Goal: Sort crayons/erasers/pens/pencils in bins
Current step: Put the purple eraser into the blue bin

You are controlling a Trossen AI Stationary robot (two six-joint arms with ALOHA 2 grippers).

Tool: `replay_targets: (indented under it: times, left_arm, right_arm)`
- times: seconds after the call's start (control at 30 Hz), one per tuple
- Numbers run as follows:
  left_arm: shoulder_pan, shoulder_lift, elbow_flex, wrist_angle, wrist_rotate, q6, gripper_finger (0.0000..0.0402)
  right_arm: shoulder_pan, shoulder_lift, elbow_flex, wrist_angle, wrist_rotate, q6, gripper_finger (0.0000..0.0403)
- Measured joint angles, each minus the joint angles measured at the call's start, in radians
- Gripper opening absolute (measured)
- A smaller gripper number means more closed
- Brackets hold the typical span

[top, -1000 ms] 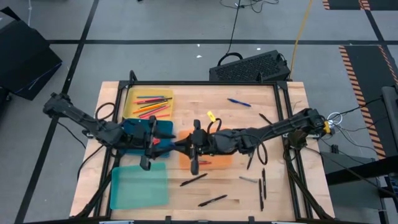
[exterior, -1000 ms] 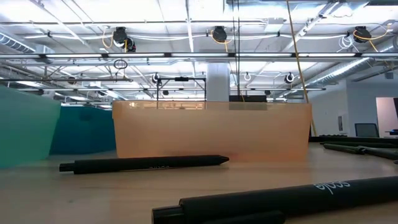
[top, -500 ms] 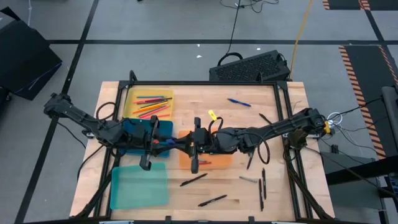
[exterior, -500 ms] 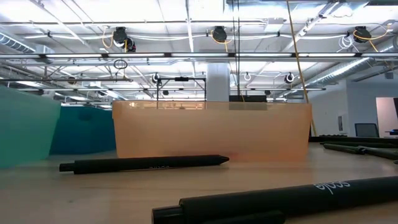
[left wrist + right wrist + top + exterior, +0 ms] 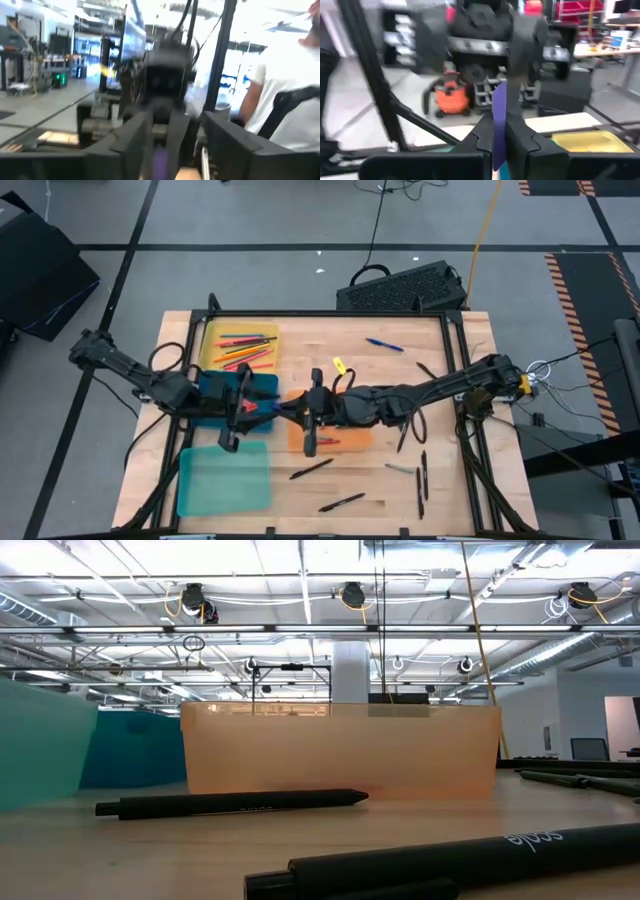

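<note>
My left arm has edged slightly up since a second ago. I'm seeing my left gripper (image 5: 262, 406) open over the dark blue bin (image 5: 213, 388), facing the right gripper (image 5: 500, 131), which is pinching a purple crayon (image 5: 499, 120) upright.

The one readable word is "scale", in pale letters on the barrel of the nearest black pen (image 5: 450, 860) in the low view, where it shows upside down. A second black pen (image 5: 235, 803) behind it bears a faint print too small to read.
</note>
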Motion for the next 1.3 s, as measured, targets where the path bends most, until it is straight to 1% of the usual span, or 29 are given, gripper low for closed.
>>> replay_targets:
  times: [0.07,0.1,0.17,0.23,0.4,0.53,0.63,0.73,0.8,0.83,0.87,1.0,1.07,1.13,1.23,1.3]
  left_arm:
    - [-0.005,0.002,0.000,0.012,-0.003,0.015,0.0234]
    - [-0.007,0.004,0.000,0.016,-0.005,0.025,0.0241]
    - [-0.009,0.004,0.000,0.025,-0.007,0.040,0.0246]
    - [-0.009,0.002,0.000,0.028,-0.008,0.042,0.0239]
    - [-0.008,0.004,0.000,0.028,-0.010,0.045,0.0191]
    - [0.004,0.004,0.000,0.030,-0.011,0.041,0.0155]
    - [0.013,0.004,0.000,0.054,-0.002,0.042,0.0130]
    - [0.024,0.004,0.000,0.091,0.031,0.047,0.0086]
    - [0.035,0.004,0.000,0.100,0.050,0.047,0.0040]
    - [0.037,0.004,0.000,0.100,0.051,0.045,0.0024]
    - [0.040,0.004,0.000,0.100,0.051,0.040,0.0017]
    - [0.046,0.003,0.000,0.078,0.054,0.018,0.0017]
    - [0.046,-0.007,0.007,0.026,0.053,0.021,0.0016]
    - [0.046,-0.042,0.020,-0.081,0.044,0.018,0.0016]
    - [0.046,-0.119,0.065,-0.319,-0.029,0.010,0.0015]
    - [0.047,-0.180,0.105,-0.536,-0.068,-0.033,0.0015]
  right_arm:
    - [0.000,0.000,-0.001,0.000,0.008,-0.008,0.0015]
    - [-0.001,-0.001,-0.001,0.009,0.009,-0.008,0.0015]
    - [-0.004,-0.004,0.001,0.024,0.007,-0.008,0.0015]
    - [-0.004,-0.004,0.001,0.041,0.005,-0.018,0.0015]
    - [-0.003,-0.003,0.001,0.088,-0.001,-0.051,0.0015]
    - [-0.003,-0.003,0.001,0.134,-0.050,-0.065,0.0015]
    - [-0.003,-0.004,0.001,0.155,-0.050,-0.073,0.0015]
    - [-0.003,-0.004,0.001,0.168,-0.052,-0.082,0.0015]
    - [-0.003,-0.003,0.001,0.168,-0.049,-0.082,0.0016]
    - [-0.003,-0.004,0.001,0.168,-0.051,-0.082,0.0016]
    - [-0.003,-0.004,0.001,0.169,-0.052,-0.082,0.0018]
    - [-0.003,-0.004,0.001,0.164,-0.046,-0.101,0.0041]
    - [-0.003,-0.004,0.001,0.157,-0.046,-0.103,0.0062]
    - [-0.003,-0.003,0.001,0.132,-0.039,-0.104,0.0088]
    - [0.004,-0.014,0.001,0.052,0.030,-0.103,0.0133]
    - [0.015,-0.025,0.003,-0.030,0.063,-0.104,0.0161]
